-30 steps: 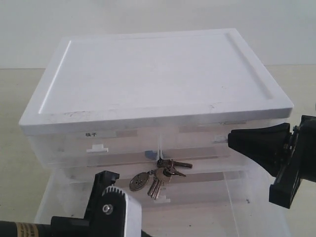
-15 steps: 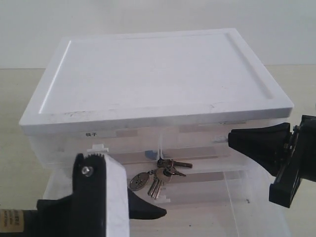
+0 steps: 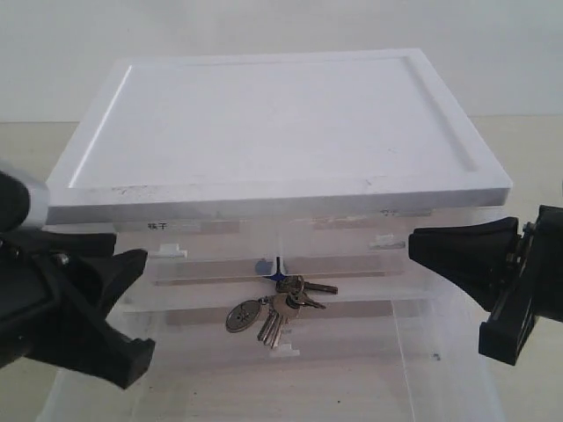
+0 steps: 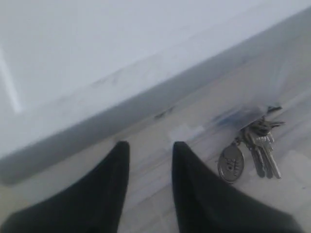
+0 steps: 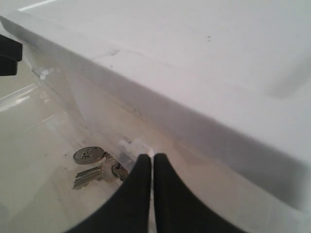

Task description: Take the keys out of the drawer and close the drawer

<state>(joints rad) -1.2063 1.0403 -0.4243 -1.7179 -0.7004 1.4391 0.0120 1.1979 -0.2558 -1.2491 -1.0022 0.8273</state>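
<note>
Beige worktop (image 3: 22,158) carries a plastic cabinet (image 3: 273,114) with a smooth white lid. Its frosted, see-through middle drawer (image 3: 369,378) stands open. Silver keys (image 3: 277,308) lie at the back of its exposed floor, blades fanned toward the drawer's front, with an oval metal fob (image 3: 244,316) beside them and a round blue tag (image 3: 263,266) behind. The left hand (image 4: 151,145) has its fingers apart; the right hand (image 5: 152,158) has its fingers pressed together.

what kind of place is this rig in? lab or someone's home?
Likely a lab tabletop test setup, not a lived-in room: a single plastic drawer unit on a plain beige table, a blank white wall behind, and keys staged in its open drawer.
</note>
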